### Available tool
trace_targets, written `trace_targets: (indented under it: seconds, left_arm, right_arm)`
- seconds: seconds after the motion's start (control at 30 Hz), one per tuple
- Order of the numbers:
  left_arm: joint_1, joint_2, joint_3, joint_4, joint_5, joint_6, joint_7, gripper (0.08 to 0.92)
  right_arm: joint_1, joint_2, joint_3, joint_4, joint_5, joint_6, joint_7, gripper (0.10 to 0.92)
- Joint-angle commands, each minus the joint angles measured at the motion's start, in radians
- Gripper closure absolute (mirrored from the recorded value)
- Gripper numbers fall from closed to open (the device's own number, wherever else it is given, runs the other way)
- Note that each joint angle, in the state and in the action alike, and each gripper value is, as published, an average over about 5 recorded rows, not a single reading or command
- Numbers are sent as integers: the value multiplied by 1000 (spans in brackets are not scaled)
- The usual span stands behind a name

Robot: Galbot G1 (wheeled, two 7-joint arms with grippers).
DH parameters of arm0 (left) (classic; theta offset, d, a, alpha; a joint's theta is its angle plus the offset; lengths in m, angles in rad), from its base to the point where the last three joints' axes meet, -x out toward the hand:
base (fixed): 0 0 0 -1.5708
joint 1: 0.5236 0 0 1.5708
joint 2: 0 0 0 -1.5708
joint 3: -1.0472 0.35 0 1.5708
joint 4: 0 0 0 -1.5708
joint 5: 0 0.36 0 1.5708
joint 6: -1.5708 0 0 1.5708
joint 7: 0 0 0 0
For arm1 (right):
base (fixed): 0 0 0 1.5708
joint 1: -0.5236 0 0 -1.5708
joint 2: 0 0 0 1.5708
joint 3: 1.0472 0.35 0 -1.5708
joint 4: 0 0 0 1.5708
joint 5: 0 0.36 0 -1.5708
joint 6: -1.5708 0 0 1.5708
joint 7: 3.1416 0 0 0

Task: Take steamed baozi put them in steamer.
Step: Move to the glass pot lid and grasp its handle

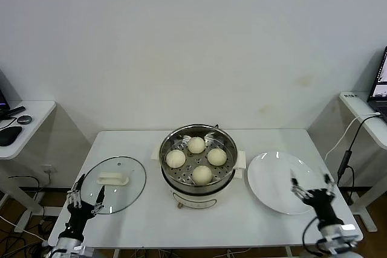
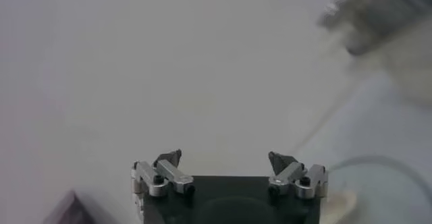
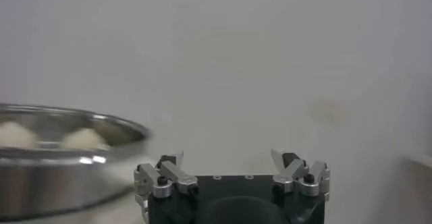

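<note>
Several cream-white steamed baozi lie on the perforated tray inside the steamer, a shiny steel pot on a white base at the table's middle. In the right wrist view the steamer shows from the side with baozi tops above its rim. My left gripper stands open and empty at the front left, at the near edge of the glass lid. My right gripper is open and empty at the front right, over the near edge of the white plate. Nothing lies between the left gripper's or the right gripper's fingers.
A round glass lid with a cream handle lies flat left of the steamer. An empty white plate lies to its right. Side desks stand at both edges of the scene, with a cable hanging at the right.
</note>
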Motion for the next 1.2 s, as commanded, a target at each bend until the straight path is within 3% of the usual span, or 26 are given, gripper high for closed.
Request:
trace_targets:
  seconds: [0.03, 0.27, 1.07, 1.2]
  left_arm:
    - [-259, 124, 81, 344, 442, -10, -46, 177]
    - [-344, 163, 131, 445, 435, -28, -28, 177]
    - [-523, 158, 232, 535, 429, -26, -6, 177]
    - [-525, 160, 243, 544, 416, -27, 14, 227]
  right_arm:
    - [-71, 66, 158, -6, 30, 21, 26, 203]
    - [-87, 84, 149, 25, 7, 8, 28, 203]
    - [-104, 126, 50, 40, -70, -4, 20, 203]
    - [-109, 130, 27, 34, -91, -13, 10, 203]
